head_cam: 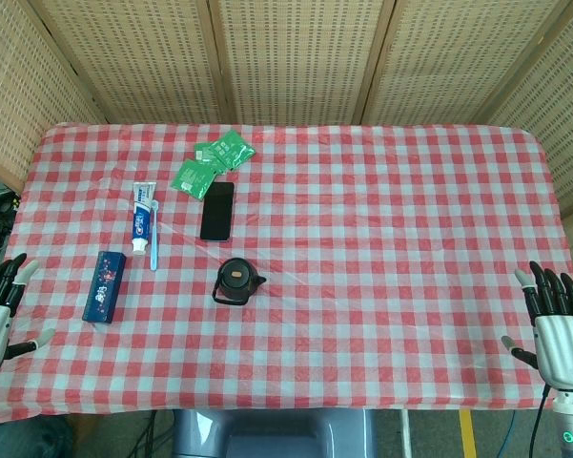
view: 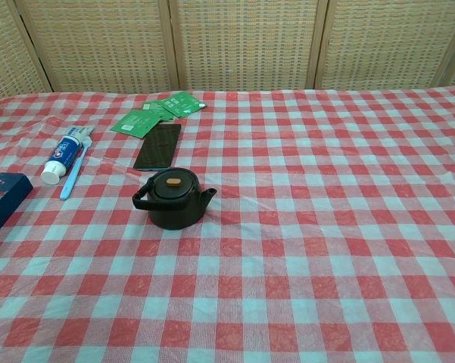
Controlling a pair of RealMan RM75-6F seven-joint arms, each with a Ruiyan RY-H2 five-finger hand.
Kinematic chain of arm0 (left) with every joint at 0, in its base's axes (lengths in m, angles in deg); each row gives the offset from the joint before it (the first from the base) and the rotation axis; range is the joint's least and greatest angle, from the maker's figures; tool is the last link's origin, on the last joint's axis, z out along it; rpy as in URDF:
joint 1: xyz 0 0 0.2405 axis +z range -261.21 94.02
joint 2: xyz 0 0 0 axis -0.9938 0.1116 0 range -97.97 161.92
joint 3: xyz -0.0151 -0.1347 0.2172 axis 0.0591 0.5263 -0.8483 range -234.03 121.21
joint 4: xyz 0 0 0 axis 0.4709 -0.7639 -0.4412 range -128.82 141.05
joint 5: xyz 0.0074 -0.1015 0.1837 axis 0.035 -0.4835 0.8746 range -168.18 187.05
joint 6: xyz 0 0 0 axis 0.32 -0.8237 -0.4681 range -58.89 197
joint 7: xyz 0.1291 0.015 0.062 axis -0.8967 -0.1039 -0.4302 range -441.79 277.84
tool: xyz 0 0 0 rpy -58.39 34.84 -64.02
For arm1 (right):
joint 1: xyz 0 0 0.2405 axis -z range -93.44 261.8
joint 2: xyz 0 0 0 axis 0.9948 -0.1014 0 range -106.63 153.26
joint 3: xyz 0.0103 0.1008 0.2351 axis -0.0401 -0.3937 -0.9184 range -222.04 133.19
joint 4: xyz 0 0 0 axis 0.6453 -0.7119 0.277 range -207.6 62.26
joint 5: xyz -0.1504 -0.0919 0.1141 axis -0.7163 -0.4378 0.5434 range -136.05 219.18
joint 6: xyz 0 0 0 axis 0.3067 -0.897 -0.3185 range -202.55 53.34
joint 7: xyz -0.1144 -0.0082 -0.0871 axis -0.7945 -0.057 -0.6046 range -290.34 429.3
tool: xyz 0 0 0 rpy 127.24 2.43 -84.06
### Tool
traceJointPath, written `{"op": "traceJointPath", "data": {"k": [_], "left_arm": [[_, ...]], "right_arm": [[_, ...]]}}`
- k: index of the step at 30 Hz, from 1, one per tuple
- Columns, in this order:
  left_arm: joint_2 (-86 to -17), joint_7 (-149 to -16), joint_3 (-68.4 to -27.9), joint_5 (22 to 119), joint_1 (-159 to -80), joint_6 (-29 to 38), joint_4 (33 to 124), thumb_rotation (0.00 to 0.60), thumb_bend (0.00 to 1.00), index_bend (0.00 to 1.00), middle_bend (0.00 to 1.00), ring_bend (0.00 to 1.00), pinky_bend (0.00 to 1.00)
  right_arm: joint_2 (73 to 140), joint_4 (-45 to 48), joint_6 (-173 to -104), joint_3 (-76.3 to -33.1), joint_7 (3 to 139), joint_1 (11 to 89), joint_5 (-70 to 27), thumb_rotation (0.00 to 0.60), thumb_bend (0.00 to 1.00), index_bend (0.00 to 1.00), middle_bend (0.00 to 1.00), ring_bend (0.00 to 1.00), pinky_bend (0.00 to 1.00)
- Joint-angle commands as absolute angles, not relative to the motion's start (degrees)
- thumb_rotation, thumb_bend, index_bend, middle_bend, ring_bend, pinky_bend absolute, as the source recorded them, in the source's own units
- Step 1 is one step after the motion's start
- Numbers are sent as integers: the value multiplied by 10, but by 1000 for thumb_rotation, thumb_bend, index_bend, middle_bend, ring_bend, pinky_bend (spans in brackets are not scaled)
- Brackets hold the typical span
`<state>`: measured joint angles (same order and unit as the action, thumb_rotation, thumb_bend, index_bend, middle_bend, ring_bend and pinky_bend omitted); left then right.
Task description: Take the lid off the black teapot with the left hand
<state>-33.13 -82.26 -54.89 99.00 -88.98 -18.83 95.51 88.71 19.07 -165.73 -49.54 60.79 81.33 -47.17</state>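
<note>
A small black teapot (head_cam: pixel 237 281) (view: pixel 173 199) stands on the red-checked tablecloth (head_cam: pixel 381 239), left of centre. Its lid (view: pixel 172 185) sits in place, topped by a small tan knob (view: pixel 173 181). My left hand (head_cam: pixel 0 305) hovers at the table's left front edge, far from the teapot, fingers apart and holding nothing. At the right front edge my right hand (head_cam: pixel 556 329) is also open and empty. Neither hand shows in the chest view.
Behind the teapot lie a black phone (head_cam: pixel 217 211), a toothpaste tube (head_cam: pixel 143 217) with a blue toothbrush (head_cam: pixel 154 234), and green sachets (head_cam: pixel 213 160). A dark blue box (head_cam: pixel 105 286) lies to the left. Woven screens (head_cam: pixel 296 57) close off the back.
</note>
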Motion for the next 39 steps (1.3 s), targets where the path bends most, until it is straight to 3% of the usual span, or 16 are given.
{"op": "traceJointPath", "data": {"k": [1, 9, 14, 19, 23, 26, 31, 39], "left_arm": [[-331, -823, -549, 990, -890, -188, 956, 600, 0, 0, 0, 0, 0], [-332, -827, -548, 987, -897, -174, 961, 600, 0, 0, 0, 0, 0], [-329, -851, -532, 995, -948, -114, 1006, 600, 0, 13, 0, 0, 0], [-318, -914, -485, 959, -1042, 8, 1100, 600, 40, 241, 0, 0, 0], [-335, -1013, -441, 881, -1111, 83, 1143, 600, 209, 366, 0, 0, 0], [-372, -1099, -417, 806, -1160, 117, 1147, 600, 274, 381, 0, 0, 0], [-446, -1222, -403, 673, -1232, 137, 1128, 600, 347, 384, 0, 0, 0], [-538, -1319, -404, 531, -1313, 119, 1079, 600, 371, 403, 0, 0, 0]], "right_arm": [[887, 191, -1656, -495, 607, 813, -471, 600, 0, 14, 0, 0, 0], [886, 193, -1659, -495, 608, 815, -471, 600, 0, 19, 0, 0, 0], [883, 195, -1659, -499, 613, 815, -466, 600, 0, 24, 0, 0, 0], [882, 194, -1649, -505, 618, 812, -450, 600, 0, 25, 0, 0, 0], [881, 189, -1641, -512, 623, 810, -434, 600, 0, 25, 0, 0, 0], [880, 183, -1633, -517, 629, 808, -419, 600, 0, 25, 0, 0, 0], [878, 177, -1622, -523, 641, 807, -399, 600, 0, 29, 0, 0, 0], [874, 170, -1612, -526, 657, 806, -386, 600, 0, 36, 0, 0, 0]]}}
